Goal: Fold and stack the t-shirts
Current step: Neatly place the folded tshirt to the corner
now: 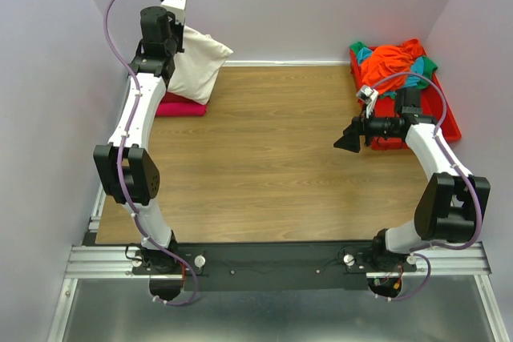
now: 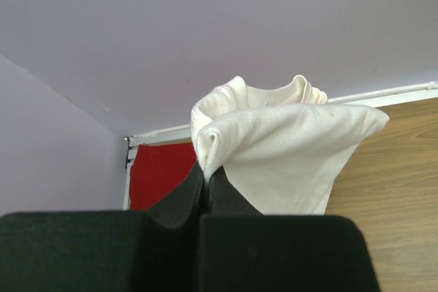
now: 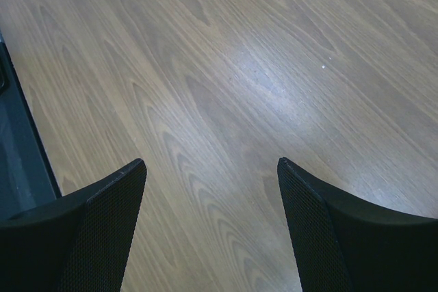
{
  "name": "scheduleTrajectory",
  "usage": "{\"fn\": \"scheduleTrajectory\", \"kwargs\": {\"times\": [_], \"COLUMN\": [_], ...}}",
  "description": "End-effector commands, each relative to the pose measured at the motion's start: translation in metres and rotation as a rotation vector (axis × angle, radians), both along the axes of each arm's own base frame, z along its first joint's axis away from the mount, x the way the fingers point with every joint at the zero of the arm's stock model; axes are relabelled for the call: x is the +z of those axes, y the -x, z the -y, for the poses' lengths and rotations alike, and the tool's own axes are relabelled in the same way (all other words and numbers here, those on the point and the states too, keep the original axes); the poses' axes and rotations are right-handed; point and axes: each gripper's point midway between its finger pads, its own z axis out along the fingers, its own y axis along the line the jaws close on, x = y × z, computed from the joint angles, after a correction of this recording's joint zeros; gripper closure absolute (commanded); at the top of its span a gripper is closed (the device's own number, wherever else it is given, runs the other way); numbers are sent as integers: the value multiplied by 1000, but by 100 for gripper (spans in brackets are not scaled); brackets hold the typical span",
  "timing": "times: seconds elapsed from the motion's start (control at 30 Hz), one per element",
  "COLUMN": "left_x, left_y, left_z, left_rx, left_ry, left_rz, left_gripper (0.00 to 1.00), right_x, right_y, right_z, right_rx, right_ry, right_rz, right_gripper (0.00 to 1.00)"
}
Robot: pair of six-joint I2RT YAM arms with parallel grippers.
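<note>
My left gripper [image 2: 205,172] is shut on a bunched edge of the cream-white t-shirt [image 2: 287,148] and holds it up at the far left corner, where it hangs [image 1: 196,66] over a folded pink and dark red stack [image 1: 180,106]. The dark red cloth [image 2: 161,172] shows behind the jaws in the left wrist view. My right gripper [image 1: 346,140] is open and empty above bare wood [image 3: 212,169]. Orange [image 1: 397,60], teal and green t-shirts lie heaped at the far right.
The heap sits in a red plastic tray [image 1: 447,114] at the far right, just behind my right arm. Lavender walls enclose the table [image 1: 264,158] on three sides. A metal rail [image 1: 272,258] runs along the near edge.
</note>
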Motion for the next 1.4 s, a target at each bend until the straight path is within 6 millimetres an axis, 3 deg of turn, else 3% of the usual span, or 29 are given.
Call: {"fn": "scheduleTrajectory", "kwargs": {"times": [0.0,0.2,0.37,0.4,0.73,1.1,1.37], "left_x": [55,49,29,25,-9,-43,-71], "left_y": [10,-2,-23,-26,-67,-89,-101], "left_z": [-13,-25,-36,-48,-96,-140,-149], "left_rx": [42,62,63,80,120,155,156], "left_ry": [-1,10,17,19,63,118,136], "left_rz": [124,121,96,88,66,54,25], "left_gripper": [100,100,100,100,100,100,100], "right_x": [2,2,3,3,-1,-8,-10], "right_y": [-3,-3,-3,-3,-3,-4,-4], "right_z": [3,3,3,3,3,3,4], "right_rx": [-2,-1,-2,-2,-1,-2,-5], "right_ry": [6,4,6,6,8,6,9], "right_rz": [5,4,7,7,-6,-32,-39], "right_gripper": [16,16,16,16,16,16,16]}}
